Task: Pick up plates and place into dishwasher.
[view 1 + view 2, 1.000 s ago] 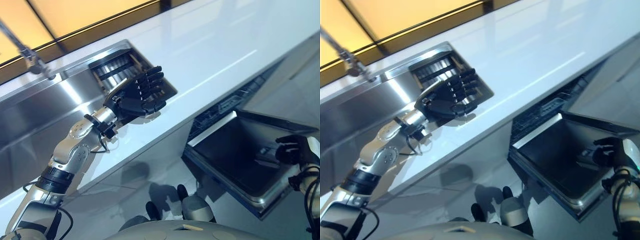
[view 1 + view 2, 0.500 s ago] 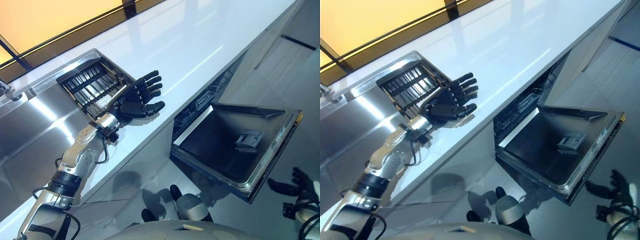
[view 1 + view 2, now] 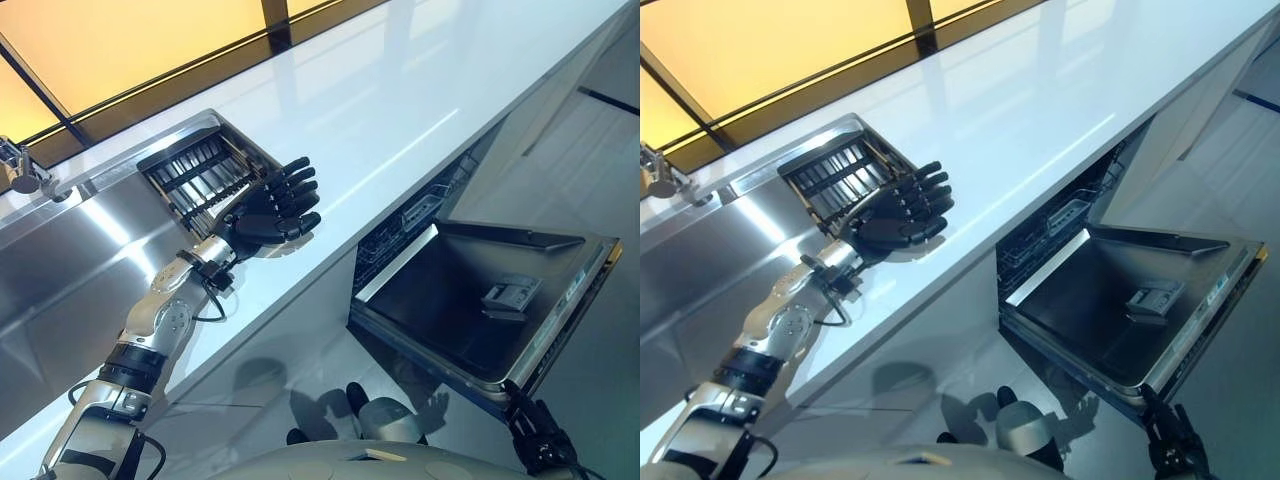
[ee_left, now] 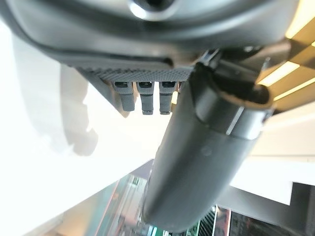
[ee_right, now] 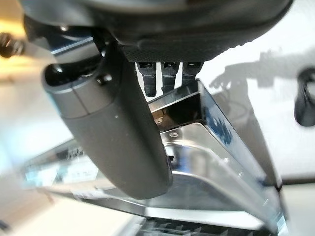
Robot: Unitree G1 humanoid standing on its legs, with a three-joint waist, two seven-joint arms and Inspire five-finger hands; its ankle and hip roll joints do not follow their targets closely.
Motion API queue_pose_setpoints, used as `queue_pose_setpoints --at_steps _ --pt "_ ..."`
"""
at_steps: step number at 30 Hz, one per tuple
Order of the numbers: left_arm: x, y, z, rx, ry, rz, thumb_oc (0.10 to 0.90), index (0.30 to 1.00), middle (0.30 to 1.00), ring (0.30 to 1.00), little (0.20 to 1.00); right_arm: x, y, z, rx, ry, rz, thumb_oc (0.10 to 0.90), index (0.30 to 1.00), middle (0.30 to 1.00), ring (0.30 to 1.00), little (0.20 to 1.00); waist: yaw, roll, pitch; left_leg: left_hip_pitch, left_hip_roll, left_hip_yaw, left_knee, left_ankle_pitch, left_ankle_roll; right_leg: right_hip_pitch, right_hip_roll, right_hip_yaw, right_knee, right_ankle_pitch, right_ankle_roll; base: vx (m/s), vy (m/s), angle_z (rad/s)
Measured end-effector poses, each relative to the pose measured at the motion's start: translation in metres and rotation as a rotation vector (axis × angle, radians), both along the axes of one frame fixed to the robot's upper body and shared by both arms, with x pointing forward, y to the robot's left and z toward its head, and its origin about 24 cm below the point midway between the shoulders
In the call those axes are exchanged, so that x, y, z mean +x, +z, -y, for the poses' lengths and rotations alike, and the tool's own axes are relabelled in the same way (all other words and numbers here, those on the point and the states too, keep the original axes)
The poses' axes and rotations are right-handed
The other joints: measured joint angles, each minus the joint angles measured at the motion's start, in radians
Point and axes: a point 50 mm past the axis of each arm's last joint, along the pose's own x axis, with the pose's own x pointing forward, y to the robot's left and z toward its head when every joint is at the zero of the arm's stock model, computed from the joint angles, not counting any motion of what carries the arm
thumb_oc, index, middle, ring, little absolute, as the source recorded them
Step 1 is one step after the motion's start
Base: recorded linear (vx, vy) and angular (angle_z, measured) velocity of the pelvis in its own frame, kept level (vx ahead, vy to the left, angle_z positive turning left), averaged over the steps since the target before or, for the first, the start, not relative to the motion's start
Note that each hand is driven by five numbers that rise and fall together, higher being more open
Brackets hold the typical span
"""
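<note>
My left hand (image 3: pixel 270 205) hovers open, palm down, over the white counter (image 3: pixel 400 90) right at the corner of a slatted rack (image 3: pixel 195 175) set in the sink. Its straight fingers (image 4: pixel 142 98) show above the bare white top in the left wrist view. I see no plate in any view. The dishwasher door (image 3: pixel 480 320) hangs open and flat, with a wire rack (image 3: pixel 415 210) visible inside the machine. My right hand (image 3: pixel 538 448) is low, under the door's front corner, open with its fingers (image 5: pixel 165 73) straight and holding nothing.
A steel sink basin (image 3: pixel 60 270) lies left of the rack, with a faucet (image 3: pixel 18 172) at its far edge. The open door juts out over the floor (image 3: pixel 610 200). A small detergent box (image 3: pixel 508 295) sits on the door's inner face.
The camera has shifted. My right hand has dropped from over the door's inner face to below its front corner. My left hand stays open by the rack.
</note>
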Motion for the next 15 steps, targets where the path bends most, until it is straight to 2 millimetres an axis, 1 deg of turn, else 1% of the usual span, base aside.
queue_pose_setpoints --at_steps 3,6,8,10,11,12,15 --pt "0.0 -0.002 0.0 0.002 -0.002 -0.015 0.8 0.9 0.9 0.9 0.9 0.002 0.0 0.002 0.007 -0.045 0.035 0.8 0.9 0.9 0.9 0.9 0.009 0.007 -0.004 -0.002 0.0 -0.005 0.0 0.001 0.002 0.001 -0.001 -0.006 0.0 0.0 0.0 0.0 -0.022 0.06" --pt "-0.001 -0.003 0.001 0.004 -0.005 -0.026 0.8 0.9 0.9 0.9 0.9 -0.004 -0.002 0.003 0.023 -0.05 0.042 0.8 0.9 0.9 0.9 0.9 0.02 0.017 -0.007 -0.007 0.0 -0.017 0.0 0.004 0.002 0.001 -0.002 -0.017 0.0 0.0 -0.001 0.03 -0.004 0.1" --pt "-0.001 -0.003 0.003 0.004 -0.014 -0.034 0.8 0.9 0.9 0.9 0.9 -0.01 -0.001 0.004 0.036 -0.024 0.057 0.8 0.9 0.9 0.9 0.9 0.029 0.026 -0.007 -0.007 0.0 -0.021 0.0 0.006 0.002 0.002 -0.002 -0.019 0.0 0.003 -0.005 0.02 -0.019 0.06" --pt "-0.001 -0.002 0.004 0.004 -0.018 -0.034 0.8 0.9 0.9 0.9 0.9 -0.012 -0.001 0.005 0.037 -0.011 0.064 0.8 0.9 0.9 0.9 0.9 0.032 0.03 -0.006 -0.008 0.0 -0.022 0.0 0.006 0.003 0.003 -0.003 -0.02 0.0 0.003 -0.005 0.0 -0.005 0.06" --pt "-0.003 -0.001 0.006 0.005 -0.033 -0.04 0.8 0.9 0.9 0.9 0.9 -0.021 0.003 0.009 0.02 0.061 0.079 0.8 0.9 0.9 0.9 0.9 0.032 0.045 -0.005 -0.007 -0.002 -0.033 0.0 0.009 0.006 0.009 -0.006 -0.031 0.0 0.003 -0.005 0.01 -0.015 0.16" --pt "-0.004 -0.001 0.007 0.003 -0.038 -0.04 0.8 0.9 0.9 0.9 0.9 -0.023 0.004 0.009 0.013 0.078 0.091 0.8 0.9 0.9 0.9 0.9 0.033 0.05 -0.004 -0.007 -0.003 -0.037 0.0 0.011 0.007 0.013 -0.008 -0.036 0.0 0.003 -0.005 0.01 -0.017 0.18" --pt "-0.005 -0.001 0.007 0.0 -0.04 -0.039 0.8 0.9 0.9 0.9 0.9 -0.028 0.006 0.008 -0.015 0.125 0.133 0.8 0.9 0.9 0.9 0.9 0.033 0.053 -0.003 -0.006 -0.003 -0.045 0.0 0.015 0.006 0.015 -0.009 -0.043 0.0 0.0 0.0 0.0 -0.006 0.08"
